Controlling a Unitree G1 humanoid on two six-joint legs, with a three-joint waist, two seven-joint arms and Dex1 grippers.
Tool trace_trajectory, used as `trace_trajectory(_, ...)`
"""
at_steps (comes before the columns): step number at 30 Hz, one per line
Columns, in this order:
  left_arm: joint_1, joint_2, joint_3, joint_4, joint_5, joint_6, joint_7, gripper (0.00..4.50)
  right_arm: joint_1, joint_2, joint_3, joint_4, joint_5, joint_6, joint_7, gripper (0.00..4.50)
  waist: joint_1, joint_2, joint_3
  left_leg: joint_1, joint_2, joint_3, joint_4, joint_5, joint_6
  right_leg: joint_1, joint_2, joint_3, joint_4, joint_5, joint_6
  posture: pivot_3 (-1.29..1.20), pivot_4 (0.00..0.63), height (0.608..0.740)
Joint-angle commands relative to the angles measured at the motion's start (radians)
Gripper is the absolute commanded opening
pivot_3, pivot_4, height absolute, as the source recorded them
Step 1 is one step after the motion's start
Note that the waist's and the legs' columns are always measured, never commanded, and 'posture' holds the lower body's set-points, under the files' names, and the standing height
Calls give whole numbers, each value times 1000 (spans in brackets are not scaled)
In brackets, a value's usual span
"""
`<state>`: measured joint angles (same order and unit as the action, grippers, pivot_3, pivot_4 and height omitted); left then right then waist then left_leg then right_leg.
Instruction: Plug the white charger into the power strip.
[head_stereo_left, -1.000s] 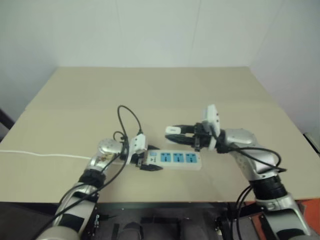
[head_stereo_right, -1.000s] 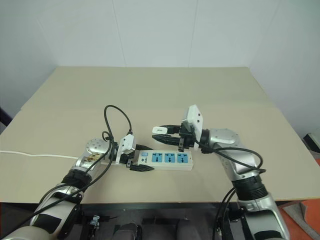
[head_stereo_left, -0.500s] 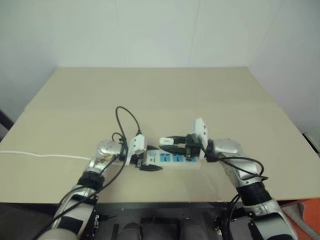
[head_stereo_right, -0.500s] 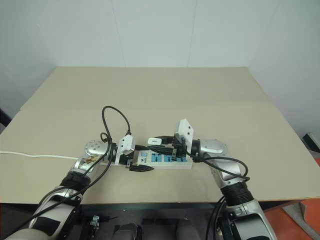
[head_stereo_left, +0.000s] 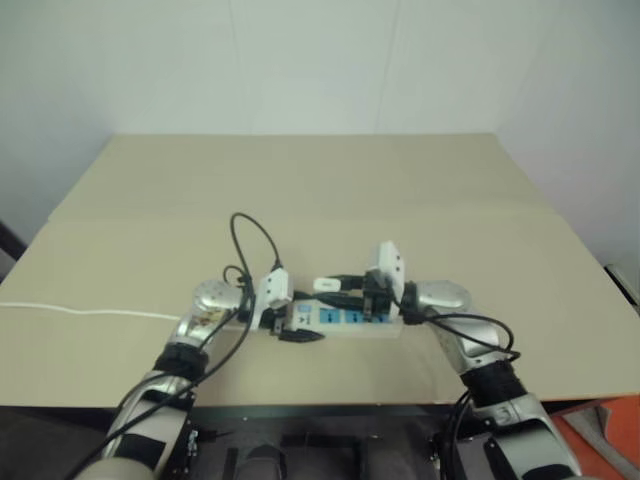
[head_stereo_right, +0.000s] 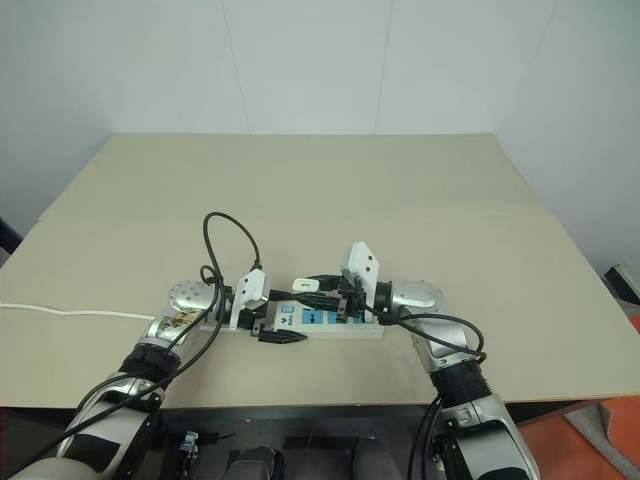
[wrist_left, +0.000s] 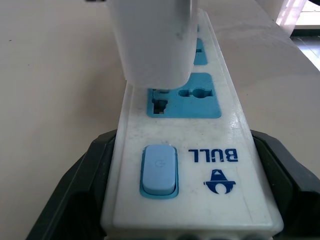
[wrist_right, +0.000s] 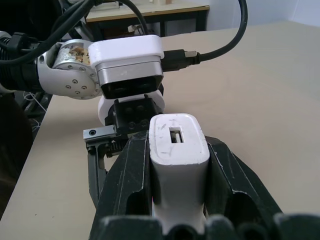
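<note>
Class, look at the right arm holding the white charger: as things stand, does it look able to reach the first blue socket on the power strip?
Probably yes. The white charger sits just above the first blue socket of the power strip; nothing lies between them.

Both grippers at the strip on the table

The left gripper (head_stereo_left: 287, 327) clasps the near end of the strip (head_stereo_left: 345, 321); the right gripper (head_stereo_left: 330, 287) holds the charger (head_stereo_left: 326, 284) just above it. A cord (head_stereo_left: 80, 310) runs off across the table (head_stereo_left: 320, 190).

Could not see the white charger's (wrist_left: 152, 42) prongs, hidden beneath its body. Lost the power strip's (wrist_left: 200, 165) far end behind it; cord (head_stereo_left: 80, 310) cut off at the frame edge.
</note>
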<state>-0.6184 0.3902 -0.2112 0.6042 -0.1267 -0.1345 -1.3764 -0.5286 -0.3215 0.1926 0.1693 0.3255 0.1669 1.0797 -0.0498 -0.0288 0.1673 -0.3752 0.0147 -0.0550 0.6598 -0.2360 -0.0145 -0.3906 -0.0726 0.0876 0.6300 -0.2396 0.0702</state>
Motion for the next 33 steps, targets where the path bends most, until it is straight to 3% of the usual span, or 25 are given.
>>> trace_trajectory(1, 28, 21, -24, 42, 35, 4, -1, 3316, -30, 8, -10, 9, -2, -31, 10, 1133, 0, 0, 0, 0, 0, 0, 0, 0, 0, 0, 0, 0, 0, 0, 0, 0, 150, 740)
trace_trajectory(33, 17, 33, -26, 52, 37, -1, -16, 3316, -35, 13, 9, 174, -91, -215, 67, 1133, -4, 0, 0, 2, 0, 0, -1, 0, 0, 1, 0, 0, 0, -1, 2, 0, 150, 740)
